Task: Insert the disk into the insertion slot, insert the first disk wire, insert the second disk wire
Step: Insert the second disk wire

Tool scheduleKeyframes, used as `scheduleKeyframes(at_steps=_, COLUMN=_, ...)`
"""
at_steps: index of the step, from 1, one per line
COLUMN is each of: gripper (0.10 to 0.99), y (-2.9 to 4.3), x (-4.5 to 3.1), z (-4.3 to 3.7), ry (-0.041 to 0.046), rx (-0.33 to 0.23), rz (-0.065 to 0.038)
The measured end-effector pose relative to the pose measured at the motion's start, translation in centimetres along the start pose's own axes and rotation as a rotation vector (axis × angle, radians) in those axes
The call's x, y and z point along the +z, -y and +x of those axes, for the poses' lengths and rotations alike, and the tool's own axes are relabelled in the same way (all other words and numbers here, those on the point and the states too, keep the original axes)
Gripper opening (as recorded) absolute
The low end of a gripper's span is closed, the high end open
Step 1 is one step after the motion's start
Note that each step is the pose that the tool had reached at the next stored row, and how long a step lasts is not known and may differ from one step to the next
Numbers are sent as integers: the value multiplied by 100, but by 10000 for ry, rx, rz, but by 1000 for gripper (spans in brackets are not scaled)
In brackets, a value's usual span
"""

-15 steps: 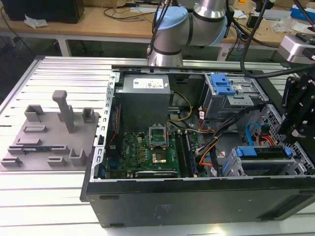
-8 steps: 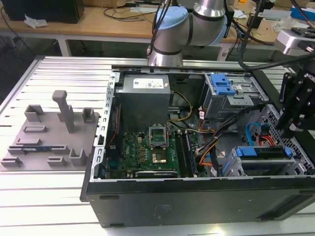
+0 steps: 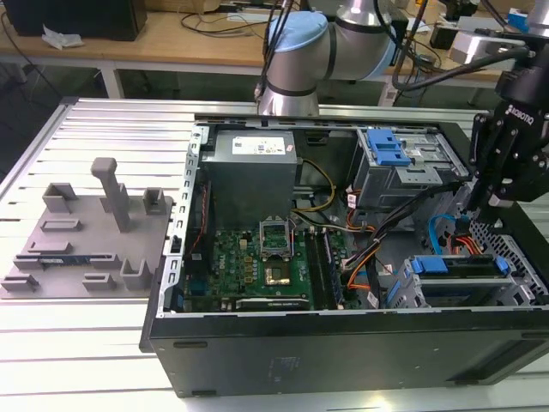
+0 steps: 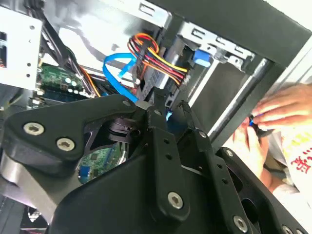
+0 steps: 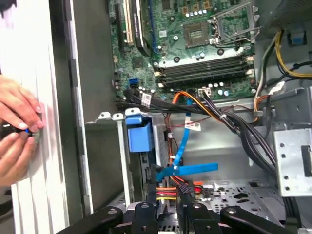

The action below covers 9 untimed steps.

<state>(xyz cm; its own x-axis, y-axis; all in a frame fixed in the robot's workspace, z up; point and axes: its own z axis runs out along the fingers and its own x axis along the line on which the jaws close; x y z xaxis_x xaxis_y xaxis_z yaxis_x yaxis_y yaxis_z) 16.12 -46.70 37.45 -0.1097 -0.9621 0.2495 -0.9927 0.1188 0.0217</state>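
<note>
Ribbed metal bench, open computer case; disk seated in insertion slot; gripper part open near second disk wire beside first disk wire; hands outside case

disk in insertion slot at exterior view's right, pincer above, motherboard left

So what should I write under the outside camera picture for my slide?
Robot gripper hangs inside the open computer case, above the blue-framed disk.
</note>
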Motion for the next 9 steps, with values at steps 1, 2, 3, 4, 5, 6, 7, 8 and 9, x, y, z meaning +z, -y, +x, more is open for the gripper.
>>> scheduleKeyframes(at_steps=1, gripper=302, y=-23, x=1, z=0, ry=-244, rx=10, rz=28)
scheduleKeyframes(at_steps=2, gripper=302, y=-41, x=1, z=-1, ry=-384, rx=15, rz=43)
scheduleKeyframes(at_steps=3, gripper=302, y=-62, x=1, z=-3, ry=-465, rx=17, rz=52)
scheduleKeyframes(at_steps=4, gripper=302, y=-84, x=1, z=-4, ry=-510, rx=19, rz=58)
scheduleKeyframes(at_steps=5, gripper=302, y=-119, x=2, z=-6, ry=-560, rx=20, rz=64)
scheduleKeyframes(at_steps=6, gripper=302, y=-149, x=3, z=-6, ry=-592, rx=21, rz=68)
scheduleKeyframes(at_steps=7, gripper=302, y=-168, x=4, z=-7, ry=-611, rx=21, rz=72)
scheduleKeyframes(at_steps=8, gripper=302, y=-182, x=10, z=-12, ry=-631, rx=20, rz=77)
scheduleKeyframes(at_steps=9, gripper=302, y=-182, x=15, z=-22, ry=-640, rx=-3, rz=88)
